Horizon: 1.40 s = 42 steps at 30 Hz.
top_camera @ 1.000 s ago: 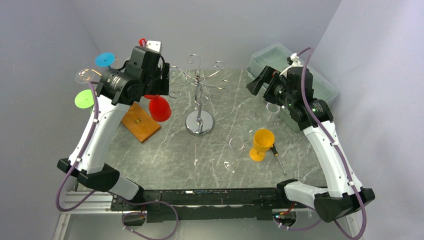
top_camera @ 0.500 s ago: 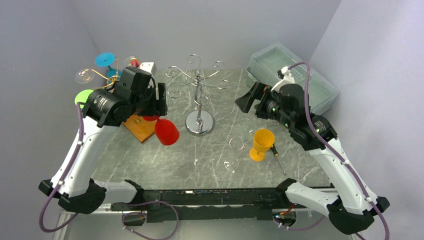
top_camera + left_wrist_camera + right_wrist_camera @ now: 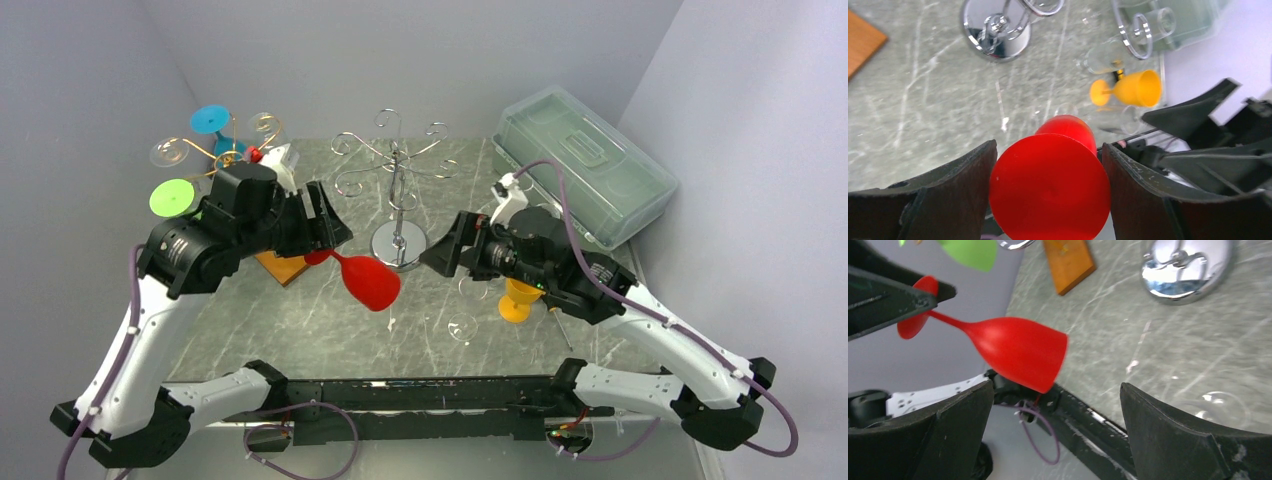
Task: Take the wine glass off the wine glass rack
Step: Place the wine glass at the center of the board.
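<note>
My left gripper (image 3: 325,240) is shut on the round base of a red wine glass (image 3: 372,282) and holds it above the table, tilted with the bowl towards the right. In the left wrist view the red base (image 3: 1049,187) fills the gap between the jaws. My right gripper (image 3: 445,258) is open and empty, just right of the bowl. In the right wrist view the glass (image 3: 1018,347) lies above and left of the open jaws, apart from them. The gold wire rack (image 3: 225,150) at far left holds blue, green and clear glasses.
An empty chrome rack (image 3: 398,245) stands mid-table. A wooden base (image 3: 283,264) lies under my left arm. A yellow goblet (image 3: 522,288), a screwdriver (image 3: 557,318) and clear glasses (image 3: 462,327) sit front right. A lidded plastic box (image 3: 585,165) is at back right.
My left arm has carried the red glass from beside the gold rack towards the table's middle and tilted it. My right arm has swung left and down towards the glass, jaws still open.
</note>
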Each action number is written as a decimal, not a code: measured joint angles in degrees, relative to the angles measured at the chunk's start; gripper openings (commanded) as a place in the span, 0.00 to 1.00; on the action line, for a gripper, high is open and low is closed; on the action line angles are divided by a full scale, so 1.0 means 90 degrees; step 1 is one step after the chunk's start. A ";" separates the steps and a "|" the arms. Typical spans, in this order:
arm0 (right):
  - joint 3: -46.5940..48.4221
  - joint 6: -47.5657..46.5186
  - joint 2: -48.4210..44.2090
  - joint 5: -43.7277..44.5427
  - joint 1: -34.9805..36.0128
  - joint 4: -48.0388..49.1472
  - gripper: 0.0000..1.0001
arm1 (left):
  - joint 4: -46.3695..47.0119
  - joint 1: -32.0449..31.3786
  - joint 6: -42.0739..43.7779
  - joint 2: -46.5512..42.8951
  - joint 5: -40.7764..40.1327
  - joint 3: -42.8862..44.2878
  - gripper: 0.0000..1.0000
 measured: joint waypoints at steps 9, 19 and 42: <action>-0.0432 0.0525 -0.0260 -0.0134 0.0107 0.0957 0.99 | 0.1032 0.0000 -0.1035 -0.0539 0.0287 -0.0287 0.43; -0.0685 0.0877 -0.0624 -0.0486 0.0107 0.2198 0.85 | 0.1967 0.0000 -0.1702 -0.0631 0.0481 -0.0415 0.43; -0.1270 0.1625 -0.1095 -0.0979 0.0160 0.4398 0.00 | 0.3779 -0.0012 -0.2599 -0.1168 0.1207 -0.1632 0.89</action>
